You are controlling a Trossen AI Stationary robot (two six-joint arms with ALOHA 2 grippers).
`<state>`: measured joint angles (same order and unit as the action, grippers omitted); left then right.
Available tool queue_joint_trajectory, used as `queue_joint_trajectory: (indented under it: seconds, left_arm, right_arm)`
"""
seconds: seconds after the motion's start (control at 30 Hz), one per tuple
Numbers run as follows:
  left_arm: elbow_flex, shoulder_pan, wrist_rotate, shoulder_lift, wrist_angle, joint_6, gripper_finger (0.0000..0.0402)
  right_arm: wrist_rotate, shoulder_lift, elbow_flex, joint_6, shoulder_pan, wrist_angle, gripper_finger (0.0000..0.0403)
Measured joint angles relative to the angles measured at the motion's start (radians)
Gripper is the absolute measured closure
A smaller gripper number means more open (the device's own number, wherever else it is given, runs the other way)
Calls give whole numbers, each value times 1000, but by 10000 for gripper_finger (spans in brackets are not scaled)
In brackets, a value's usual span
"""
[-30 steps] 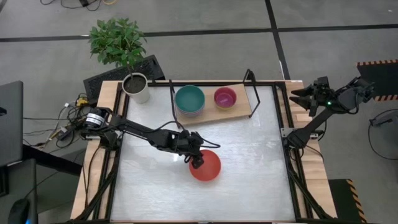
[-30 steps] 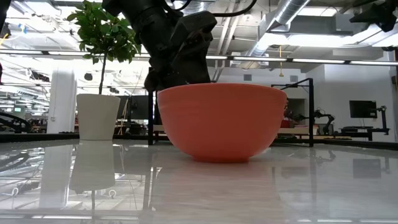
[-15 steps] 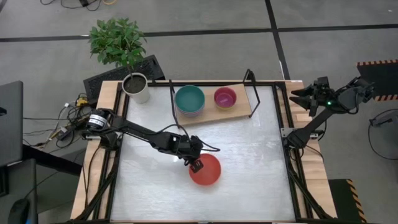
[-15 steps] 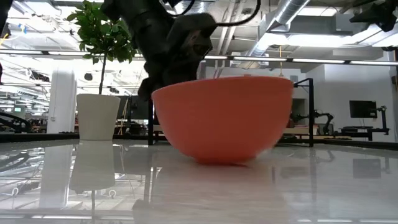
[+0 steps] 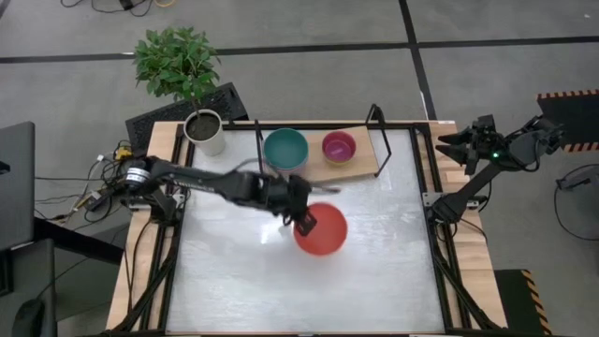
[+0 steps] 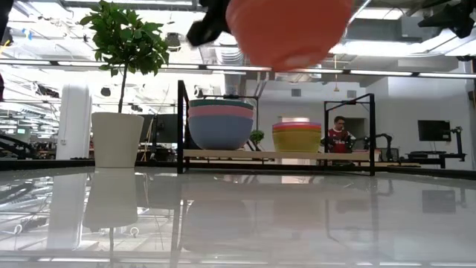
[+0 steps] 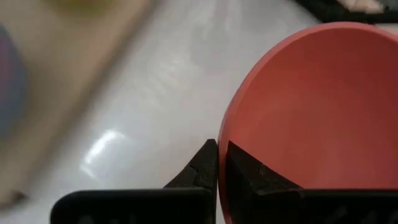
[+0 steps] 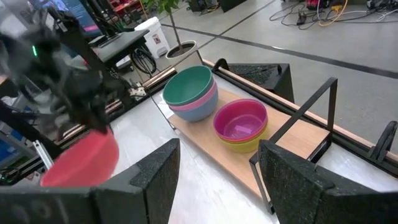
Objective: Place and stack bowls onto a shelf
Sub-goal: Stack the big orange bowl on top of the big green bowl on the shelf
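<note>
An orange-red bowl (image 5: 323,232) (image 6: 288,30) hangs above the middle of the white table, and my left gripper (image 5: 301,221) (image 7: 219,163) is shut on its rim. At the table's far edge stands the light-wood shelf (image 5: 360,168), which carries two stacks of bowls. One stack (image 5: 285,150) (image 6: 221,123) has a teal bowl on top. The other stack (image 5: 339,147) (image 6: 297,138) has a magenta bowl on top. My right gripper (image 8: 217,180) waits open, high at the table's far right corner (image 5: 451,145). My left gripper pinches the bowl's rim (image 7: 224,138) on the bowl's left side, with one finger (image 7: 249,177) inside the bowl and the other (image 7: 204,167) outside it. The fingers slant down at it from the table's left. The bowl is lifted well clear of the table, mouth up.
A white plant pot (image 5: 206,133) (image 6: 117,139) stands at the far left corner beside the shelf. The shelf's black end frames (image 5: 377,140) rise at both ends. A person (image 6: 340,138) shows far off in the room behind.
My left gripper has shut on the orange-red bowl's rim and gone up and a little toward the far right. The bowl, which stood on the table, has first tipped and then risen clear of it, up to the low view's top edge.
</note>
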<state>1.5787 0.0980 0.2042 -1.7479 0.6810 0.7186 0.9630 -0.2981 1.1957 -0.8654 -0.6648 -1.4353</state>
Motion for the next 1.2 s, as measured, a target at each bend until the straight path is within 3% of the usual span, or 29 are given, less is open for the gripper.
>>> queue_joint_trajectory:
  seconds: [0.23, 0.4, 0.87, 1.2]
  left_arm:
    - [334, -133, 58, -1, 256, -301, 401]
    - [450, -261, 115, -2, 318, -467, 401]
    - [461, -612, -61, -6, 372, -795, 401]
    - [430, -659, -162, -88, 391, -936, 401]
  right_arm:
    - [0, 0, 0, 2, 0, -1, 161]
    - [0, 0, 0, 3, 0, -1, 161]
    - [0, 0, 0, 1, 0, -4, 161]
    - [6, 0, 0, -1, 0, -4, 161]
